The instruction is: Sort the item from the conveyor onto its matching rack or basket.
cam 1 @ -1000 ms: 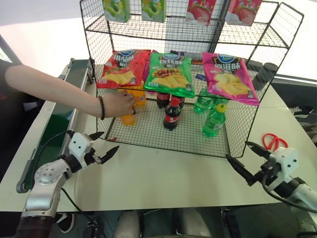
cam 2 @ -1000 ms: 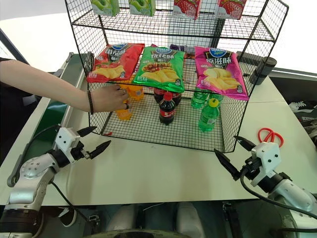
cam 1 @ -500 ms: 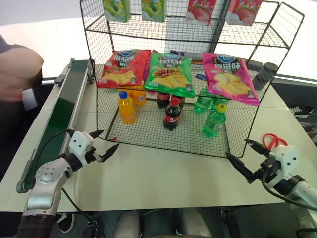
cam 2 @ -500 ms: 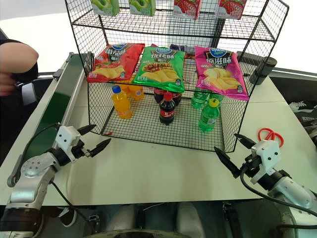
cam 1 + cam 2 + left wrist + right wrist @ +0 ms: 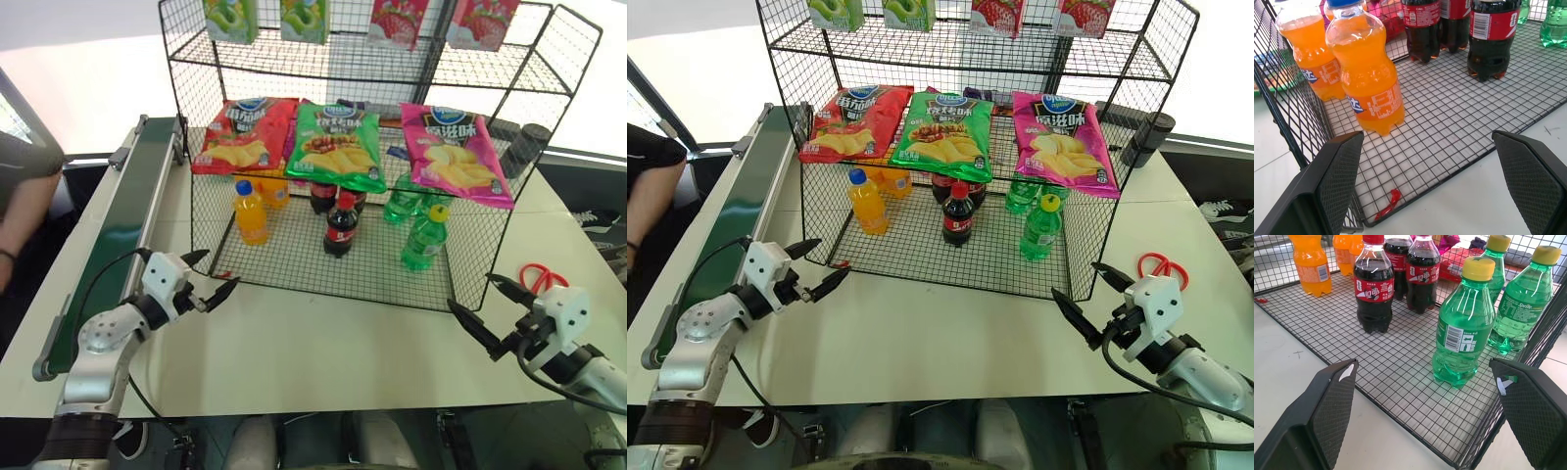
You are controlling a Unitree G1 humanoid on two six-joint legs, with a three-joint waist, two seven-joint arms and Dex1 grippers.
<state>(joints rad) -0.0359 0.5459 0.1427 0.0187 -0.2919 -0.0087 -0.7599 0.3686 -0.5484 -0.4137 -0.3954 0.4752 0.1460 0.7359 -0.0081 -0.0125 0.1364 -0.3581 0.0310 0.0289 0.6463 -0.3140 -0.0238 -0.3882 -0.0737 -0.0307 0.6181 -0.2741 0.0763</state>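
The green soda bottle (image 5: pixel 426 238) stands upright on the bottom shelf of the wire rack (image 5: pixel 294 262), near its right wall. Both the left gripper (image 5: pixel 208 281) and right gripper (image 5: pixel 487 310) hover wide open and empty above the counter (image 5: pixel 323 343). The conveyor (image 5: pixel 122 223) lies left of the rack.

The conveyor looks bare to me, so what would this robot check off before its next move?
1. Item waiting on the conveyor: not ok, the visible belt carries nothing.
2. Left gripper ready, jaws open with nothing between them: ok.
3. Right gripper ready, jaws open with nothing between them: ok.
4. Free space on the rack floor in front of the green bottles: ok.
5. Bottles in the rack upright: ok.
6. Person's arm away from the rack: ok, it is off beside the conveyor.
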